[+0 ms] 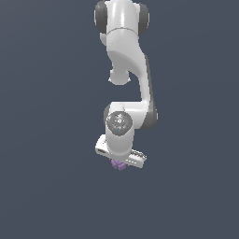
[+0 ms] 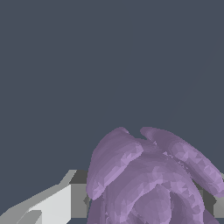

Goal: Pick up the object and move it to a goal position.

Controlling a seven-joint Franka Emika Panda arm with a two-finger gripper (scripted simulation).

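The object [image 1: 119,165] is a small lumpy light-purple blob that peeks out from under the white hand of my gripper [image 1: 120,159] in the exterior view. In the wrist view the object [image 2: 148,179] fills the gap between the two fingers, with its petal-like lobes spread wide. One grey-white finger [image 2: 61,203] presses against one side of it. Only a sliver of the other finger [image 2: 215,205] shows at the far side. The jaws are shut on the object. The fingertips are hidden in the exterior view.
The white arm [image 1: 126,56] reaches down from the upper part of the exterior view, with the wrist joint [image 1: 119,122] above the hand. Around it there is only a flat dark grey-blue ground [image 1: 46,186].
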